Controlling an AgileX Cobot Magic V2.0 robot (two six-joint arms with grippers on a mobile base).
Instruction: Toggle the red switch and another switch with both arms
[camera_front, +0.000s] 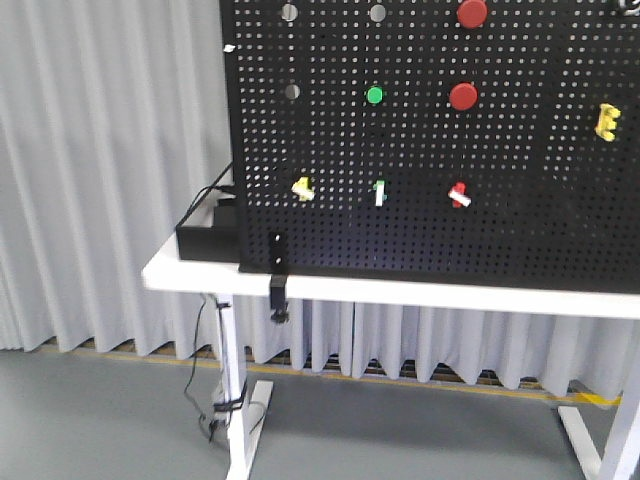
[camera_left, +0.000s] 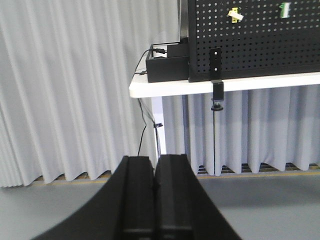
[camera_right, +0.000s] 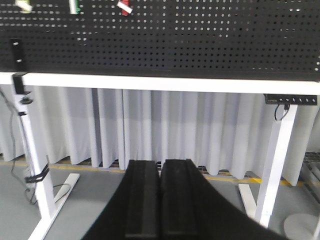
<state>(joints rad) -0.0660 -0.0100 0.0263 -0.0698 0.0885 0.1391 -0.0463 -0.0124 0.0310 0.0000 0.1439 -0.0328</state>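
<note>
A black pegboard (camera_front: 430, 150) stands upright on a white tabletop (camera_front: 420, 291), with pale curtains behind and below it. The red switch (camera_front: 459, 195) is a small red toggle with a short white lever. It sits in the board's lowest row of controls, right of centre in the front view and directly under a big round red push button (camera_front: 463, 96). The pale-yellow switch (camera_front: 303, 188) is in the same row, well to the left. A white toggle with a green base (camera_front: 379, 192) sits between the two.

In my left wrist view, the left claw (camera_left: 154, 165) has its two black fingers pressed together with nothing between them. It hangs low and well away from the board, and the pale-yellow switch shows small at the top of that view. The right claw (camera_right: 161, 165) is likewise closed on nothing. It also sits low and far back, with the red switch just visible at the top edge of its view.

I judge that the work on the switches is all left to do. Neither claw is near its switch, and both arms need to rise and reach forward. The levers are too small for me to tell which way they are thrown.
</note>
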